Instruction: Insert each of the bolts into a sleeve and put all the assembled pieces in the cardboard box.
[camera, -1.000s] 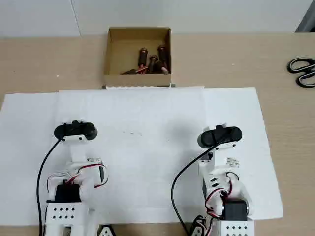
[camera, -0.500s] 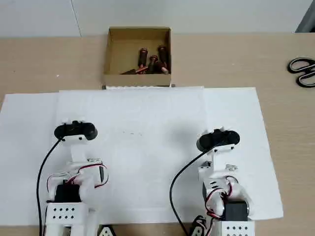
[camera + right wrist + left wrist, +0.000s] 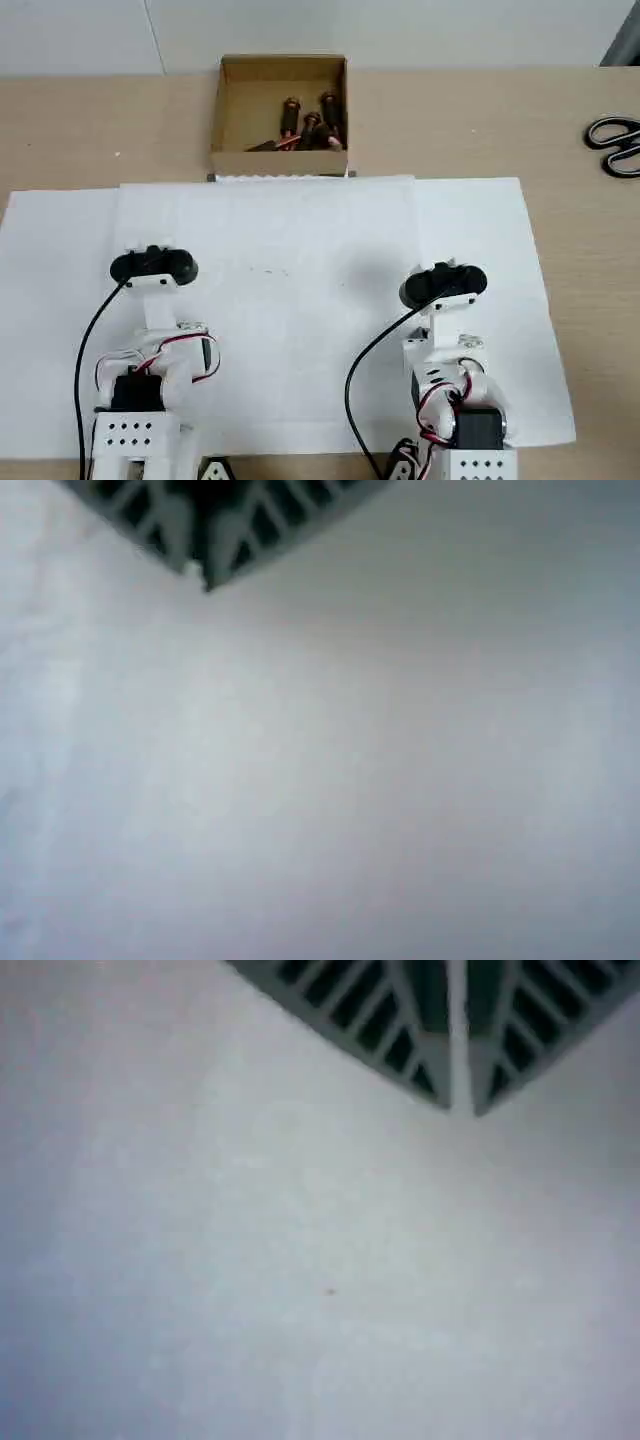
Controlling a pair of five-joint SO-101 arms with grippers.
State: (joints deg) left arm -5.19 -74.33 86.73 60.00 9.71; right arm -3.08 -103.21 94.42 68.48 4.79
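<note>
while the high view hides my fingers under the black wrist cameras, each wrist view catches their dark ribbed tips against blurred white paper; my left gripper has its jaws drawn together to a point, a thin pale line between them and nothing held; my right gripper is likewise pinched to a tip, holding nothing, and its upper part is cut off by the frame edge; from above, both arms sit folded back at the near edge of the paper, one toward one side, the other toward the other, wrists low over the sheet, cables trailing back to the bases; which of them is my left i cannot tell from what the wrist views show; the cardboard box stands on the table just past the far edge of the paper, well apart from both arms; the assembled pieces lie in it, crowded toward one corner, overlapping so that their number is hard to make out, the nearest ones partly hidden by the box's front wall; scissors lie far off, clipped by the picture's edge
</note>
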